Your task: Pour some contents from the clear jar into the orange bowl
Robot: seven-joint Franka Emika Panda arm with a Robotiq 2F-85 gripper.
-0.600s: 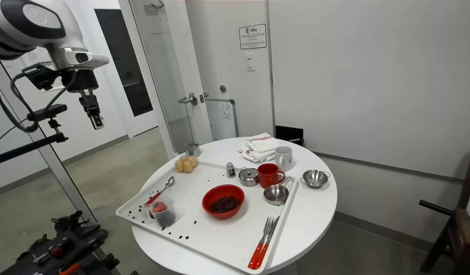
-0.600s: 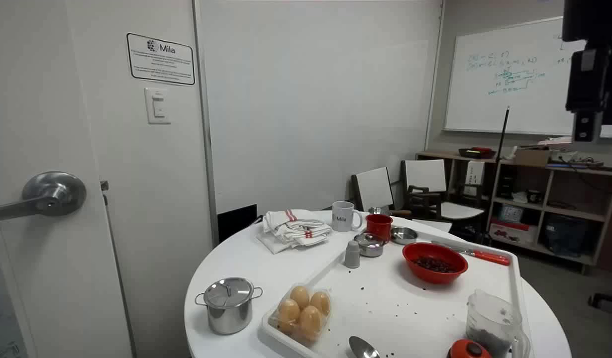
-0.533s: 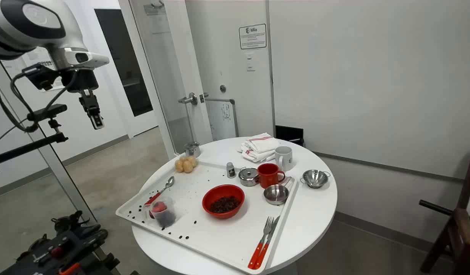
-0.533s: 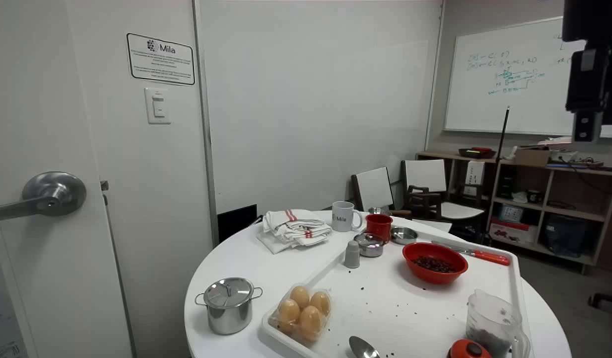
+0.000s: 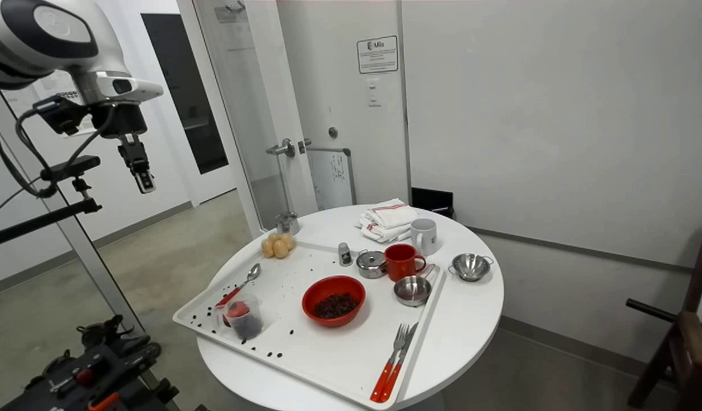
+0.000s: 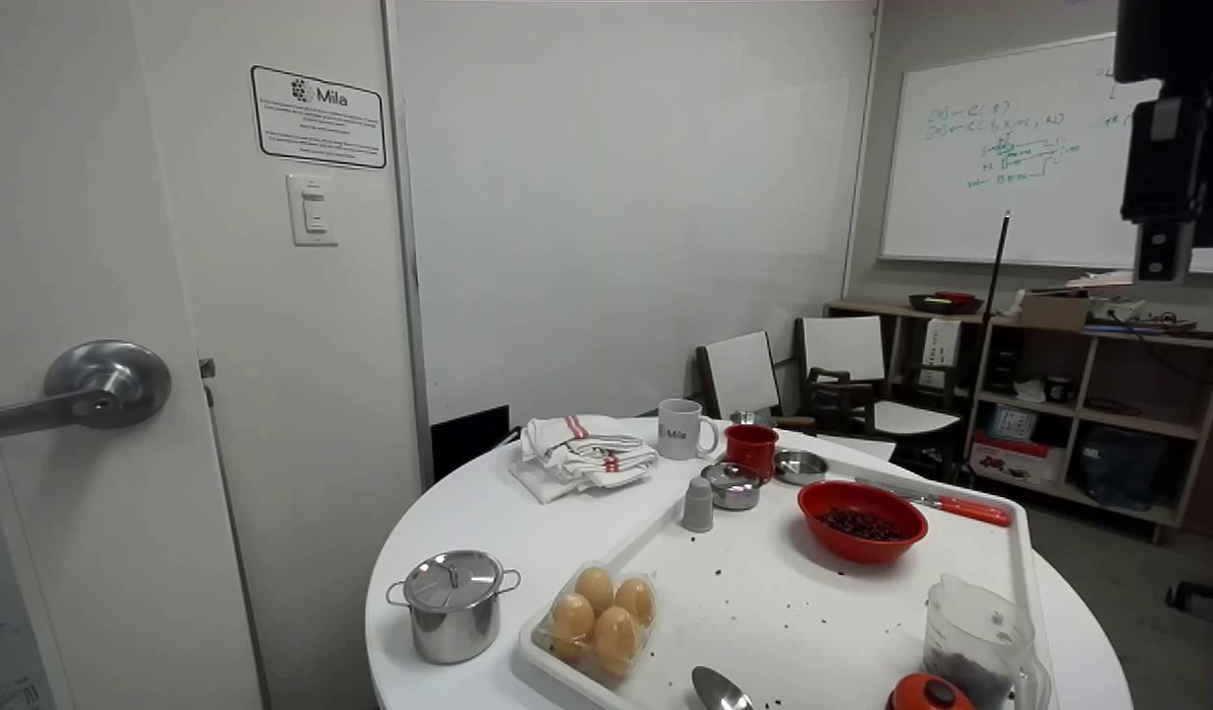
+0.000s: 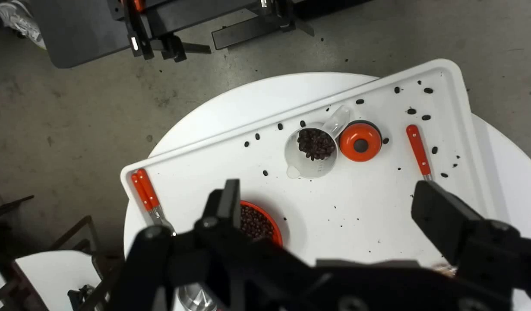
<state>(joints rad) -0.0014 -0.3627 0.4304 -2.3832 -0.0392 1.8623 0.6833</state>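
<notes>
The clear jar, a see-through cup with a handle and spout, stands upright on the tray, part filled with dark beans. It shows in both exterior views (image 5: 249, 324) (image 6: 973, 623) and in the wrist view (image 7: 309, 168). The orange bowl (image 5: 334, 322) holds dark beans and stands on the tray, also in an exterior view (image 6: 860, 550). In the wrist view the bowl (image 7: 277, 231) is partly hidden behind a finger. My gripper (image 7: 326, 194) is open and empty. It hangs high above and away from the table in both exterior views (image 5: 146, 184) (image 6: 1165, 258).
A red-orange lidded item (image 7: 360, 142) stands right beside the jar's handle. Loose beans and a spoon (image 5: 253, 272) lie on the white tray (image 5: 305, 365). A red cup (image 5: 401, 262), silver bowl (image 5: 412, 292), eggs (image 6: 597, 621), shaker (image 6: 698, 505), fork and knife (image 5: 392, 371) stand around.
</notes>
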